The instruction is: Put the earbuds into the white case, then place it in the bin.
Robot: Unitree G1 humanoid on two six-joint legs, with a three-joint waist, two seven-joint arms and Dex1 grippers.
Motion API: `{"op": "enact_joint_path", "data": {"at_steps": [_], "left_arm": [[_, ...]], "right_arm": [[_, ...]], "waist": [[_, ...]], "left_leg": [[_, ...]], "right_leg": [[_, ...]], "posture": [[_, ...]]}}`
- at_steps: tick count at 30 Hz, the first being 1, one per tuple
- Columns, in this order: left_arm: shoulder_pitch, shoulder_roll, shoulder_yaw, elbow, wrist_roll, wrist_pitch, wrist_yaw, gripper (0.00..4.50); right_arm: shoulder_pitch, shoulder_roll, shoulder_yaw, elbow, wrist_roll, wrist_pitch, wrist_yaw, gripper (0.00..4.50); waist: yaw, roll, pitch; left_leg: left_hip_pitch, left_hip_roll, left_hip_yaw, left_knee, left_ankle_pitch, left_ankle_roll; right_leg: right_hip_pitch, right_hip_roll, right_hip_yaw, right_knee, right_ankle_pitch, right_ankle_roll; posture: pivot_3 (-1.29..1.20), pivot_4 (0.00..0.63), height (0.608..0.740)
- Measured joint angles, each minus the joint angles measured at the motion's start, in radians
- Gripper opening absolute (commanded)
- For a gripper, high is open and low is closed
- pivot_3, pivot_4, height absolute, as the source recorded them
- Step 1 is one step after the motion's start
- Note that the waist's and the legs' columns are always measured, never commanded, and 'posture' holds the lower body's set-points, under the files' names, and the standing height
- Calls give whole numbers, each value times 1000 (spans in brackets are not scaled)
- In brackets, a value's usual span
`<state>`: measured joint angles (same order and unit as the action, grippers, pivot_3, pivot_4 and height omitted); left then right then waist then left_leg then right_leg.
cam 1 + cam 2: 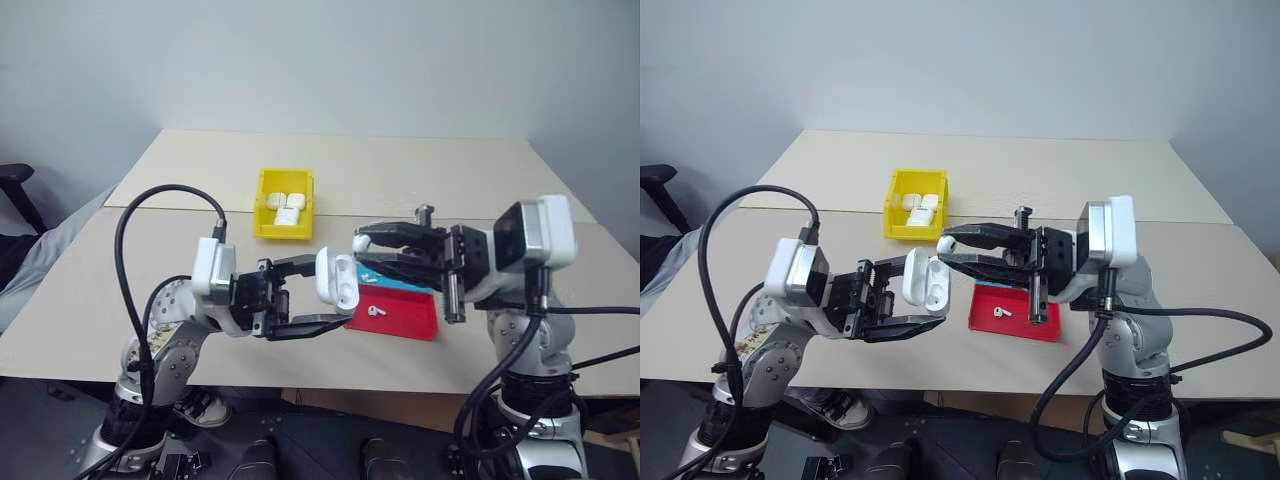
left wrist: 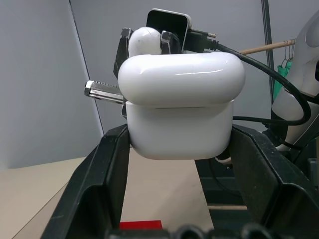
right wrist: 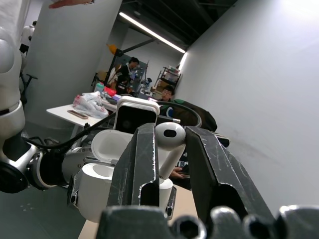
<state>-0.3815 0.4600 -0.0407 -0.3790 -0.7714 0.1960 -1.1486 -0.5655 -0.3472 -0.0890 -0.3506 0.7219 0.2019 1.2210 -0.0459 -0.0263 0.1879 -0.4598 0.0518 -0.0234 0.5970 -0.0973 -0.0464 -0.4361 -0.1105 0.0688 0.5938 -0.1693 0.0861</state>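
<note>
My left gripper (image 1: 335, 293) is shut on the white case (image 1: 338, 279), holding it in the air over the table's front edge with its lid flipped open (image 3: 111, 145). My right gripper (image 1: 361, 251) faces it from the right, shut on one of the earbuds (image 3: 169, 139), whose head sits between the fingertips just above the case's open mouth. In the left wrist view that earbud (image 2: 144, 40) shows behind the case (image 2: 179, 99). A second earbud (image 1: 377, 311) lies on the red tray below. The yellow bin (image 1: 263, 205) stands farther back on the table.
The red and teal tray (image 1: 412, 320) lies at the table's front edge under the grippers. Inside the bin are a few white cases (image 1: 287, 208). The pale table (image 1: 420, 170) stretches behind. People sit in the background of the right wrist view (image 3: 167, 92).
</note>
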Motion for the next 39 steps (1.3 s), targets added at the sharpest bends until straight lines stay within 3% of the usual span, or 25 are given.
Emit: {"op": "enact_joint_path", "data": {"at_steps": [23,31,39], "left_arm": [[5,2,-5,-4,24,23,1,2764],[9,-4,-9,-3,35,23,-10,2764],[9,0,-12,12,84,15,-12,2764]], "right_arm": [[20,-24,66,46,-50,-110,16,619],[24,-49,72,57,-82,-182,30,3278],[26,-105,80,79,-85,-179,36,3278]], "waist": [[1,0,0],[0,0,0],[1,0,0]], "left_leg": [[0,0,0,0,0,0],[0,0,0,0,0,0],[0,0,0,0,0,0]], "right_leg": [[0,0,0,-1,0,0],[0,0,0,-1,0,0],[0,0,0,-1,0,0]], "posture": [[0,150,740],[0,150,740],[0,150,740]]}}
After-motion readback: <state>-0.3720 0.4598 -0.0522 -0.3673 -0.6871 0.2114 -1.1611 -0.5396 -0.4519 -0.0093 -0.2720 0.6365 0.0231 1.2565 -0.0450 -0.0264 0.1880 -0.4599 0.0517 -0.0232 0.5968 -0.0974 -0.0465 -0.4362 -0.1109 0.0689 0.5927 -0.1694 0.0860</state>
